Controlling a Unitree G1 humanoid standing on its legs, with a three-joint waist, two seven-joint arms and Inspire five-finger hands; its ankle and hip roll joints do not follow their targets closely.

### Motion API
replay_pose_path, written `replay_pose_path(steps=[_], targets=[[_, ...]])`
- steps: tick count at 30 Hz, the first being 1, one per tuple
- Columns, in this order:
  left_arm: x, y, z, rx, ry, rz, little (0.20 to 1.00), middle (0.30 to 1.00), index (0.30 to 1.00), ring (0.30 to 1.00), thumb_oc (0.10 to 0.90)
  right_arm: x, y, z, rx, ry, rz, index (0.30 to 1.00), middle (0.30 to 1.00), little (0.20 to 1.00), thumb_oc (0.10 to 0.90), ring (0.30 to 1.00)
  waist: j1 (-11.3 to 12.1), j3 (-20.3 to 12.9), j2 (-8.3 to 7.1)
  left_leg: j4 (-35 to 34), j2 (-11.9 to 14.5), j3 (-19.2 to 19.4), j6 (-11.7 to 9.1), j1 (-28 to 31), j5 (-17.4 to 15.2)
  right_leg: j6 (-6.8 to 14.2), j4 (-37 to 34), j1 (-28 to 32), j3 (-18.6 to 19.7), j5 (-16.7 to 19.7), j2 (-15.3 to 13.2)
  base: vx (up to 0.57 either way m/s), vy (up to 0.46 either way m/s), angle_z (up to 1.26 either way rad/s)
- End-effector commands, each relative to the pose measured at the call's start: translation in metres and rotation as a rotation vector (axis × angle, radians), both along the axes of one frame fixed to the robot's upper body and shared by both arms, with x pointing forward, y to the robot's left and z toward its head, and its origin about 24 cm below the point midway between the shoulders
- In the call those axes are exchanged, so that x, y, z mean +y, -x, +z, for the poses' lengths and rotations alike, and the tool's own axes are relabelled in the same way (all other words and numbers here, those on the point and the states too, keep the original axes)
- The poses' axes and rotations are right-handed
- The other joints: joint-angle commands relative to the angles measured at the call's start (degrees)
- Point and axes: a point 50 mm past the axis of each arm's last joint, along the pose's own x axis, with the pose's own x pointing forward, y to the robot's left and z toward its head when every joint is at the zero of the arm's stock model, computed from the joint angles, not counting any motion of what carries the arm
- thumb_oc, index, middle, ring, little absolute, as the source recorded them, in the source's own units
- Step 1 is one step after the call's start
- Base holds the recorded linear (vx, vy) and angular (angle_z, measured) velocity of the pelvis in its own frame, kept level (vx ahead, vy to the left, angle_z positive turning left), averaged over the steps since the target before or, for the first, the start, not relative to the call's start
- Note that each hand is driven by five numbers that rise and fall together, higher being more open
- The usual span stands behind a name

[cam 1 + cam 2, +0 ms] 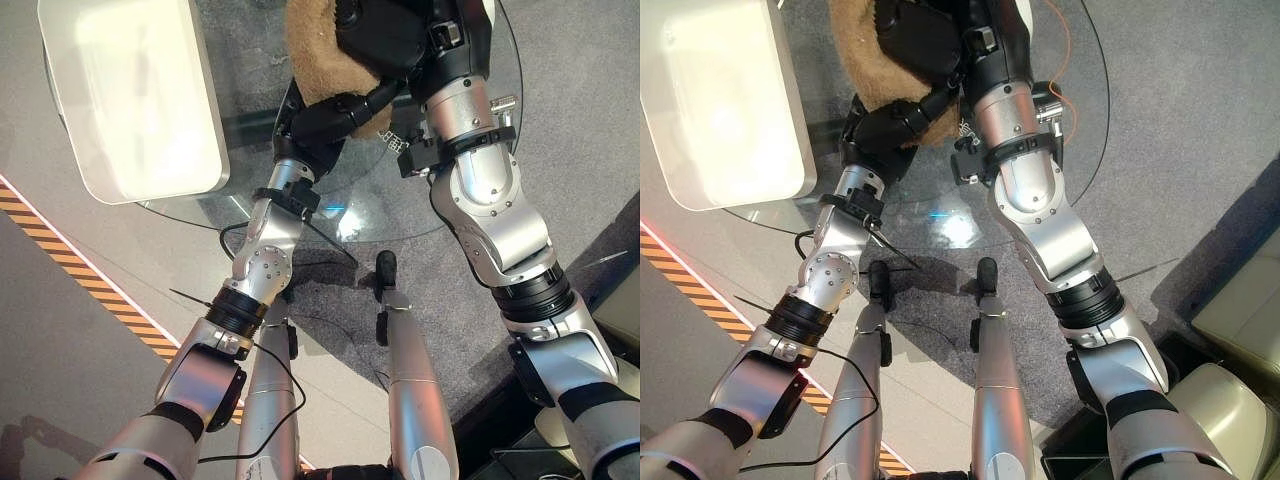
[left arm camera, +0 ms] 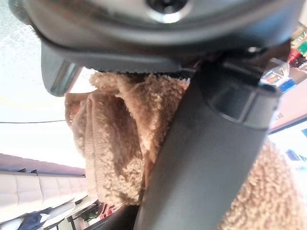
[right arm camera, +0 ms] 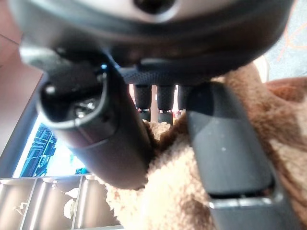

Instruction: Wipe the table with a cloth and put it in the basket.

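Above the glass table [image 1: 250,120], a fluffy tan cloth [image 1: 312,55] is held bunched.

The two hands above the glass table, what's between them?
The tan cloth is bunched between the left hand and right hand, best seen in the left eye view.

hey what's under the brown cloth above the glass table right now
The brown cloth is held above the round glass table, with the left hand and right hand on it. The glass directly beneath is hidden, so anything there can't be seen.
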Motion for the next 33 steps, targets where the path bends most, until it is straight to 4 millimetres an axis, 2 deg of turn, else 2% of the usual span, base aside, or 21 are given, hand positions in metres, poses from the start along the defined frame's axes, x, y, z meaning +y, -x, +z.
replay_pose_path(steps=[1,33], targets=[[0.0113,0.0254,0.0721,-0.346,0.141,-0.017,0.2,0.3,0.3,0.3,0.1,-0.0046,0.0627,0.0666,-0.4,-0.181,0.141,0.9,0.9,0.9,0.8,0.9,0.98,-1.52,-2.68,1.38,-4.72,5.49,5.11,2.48,-3.58,-3.93,-5.68,5.17,-3.01,0.03,6.89,0.0,0.0,0.0],[0.0157,0.0252,0.0747,-0.357,0.147,0.011,0.2,0.3,0.3,0.3,0.1,-0.0042,0.0617,0.066,-0.403,-0.167,0.123,0.9,0.9,0.9,0.8,0.9,0.89,-1.52,-2.79,1.41,-4.88,5.67,5.26,1.66,-3.88,-3.62,-6.62,4.26,-2.6,0.8,6.65,0.0,0.0,0.0]])
